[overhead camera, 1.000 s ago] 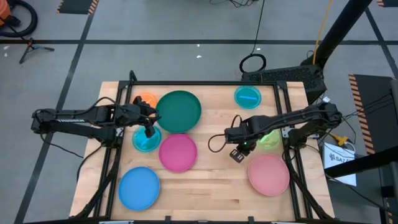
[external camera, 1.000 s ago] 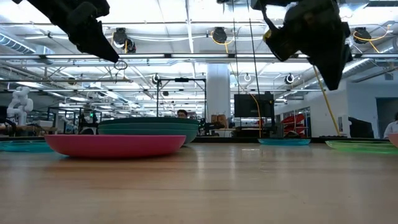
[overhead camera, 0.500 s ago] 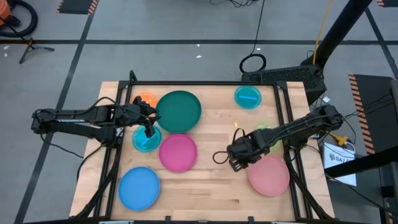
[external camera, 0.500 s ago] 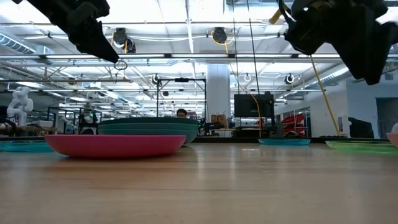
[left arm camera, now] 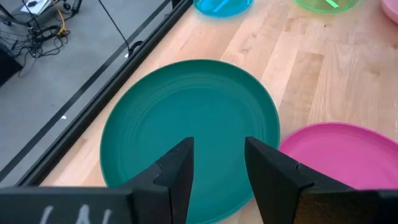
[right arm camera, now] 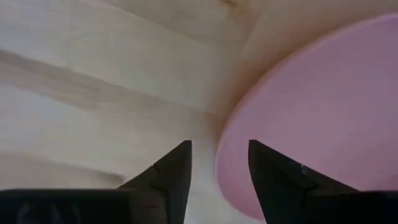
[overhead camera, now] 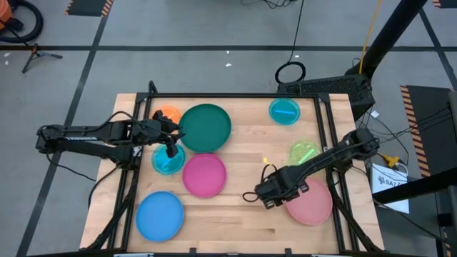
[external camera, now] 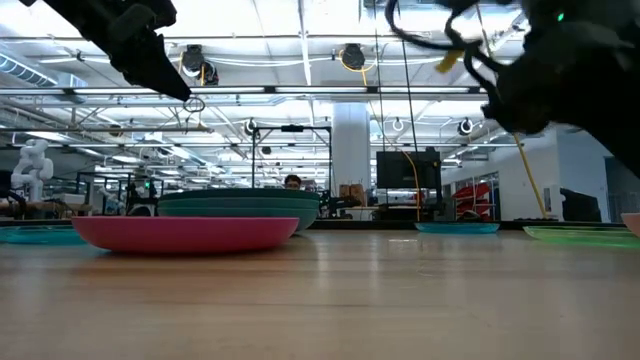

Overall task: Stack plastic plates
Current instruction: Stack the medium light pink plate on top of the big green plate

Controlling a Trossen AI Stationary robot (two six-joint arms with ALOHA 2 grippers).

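The round pale pink plastic plate [overhead camera: 310, 200] lies flat near the right front corner of the light wooden table [overhead camera: 243, 221], and the right gripper [overhead camera: 265, 198] is low at its left rim, fingers [right arm camera: 174, 171] apart with the rim showing between them, not yet gripped. Behind that plate sits the small lime plastic plate [overhead camera: 304, 153], and at the back right the small cyan plastic plate [overhead camera: 284, 111]. In the middle of the table the round magenta plastic plate [overhead camera: 204, 174] lies just in front of the large teal plastic plate [overhead camera: 205, 127]. Over on the left side, the left gripper [overhead camera: 171, 150] hangs over a second small cyan plate [overhead camera: 167, 161], its fingers [left arm camera: 177, 174] parted and empty. A small orange plastic plate [overhead camera: 167, 114] is behind it, and the round blue plastic plate [overhead camera: 159, 215] sits at the front left.
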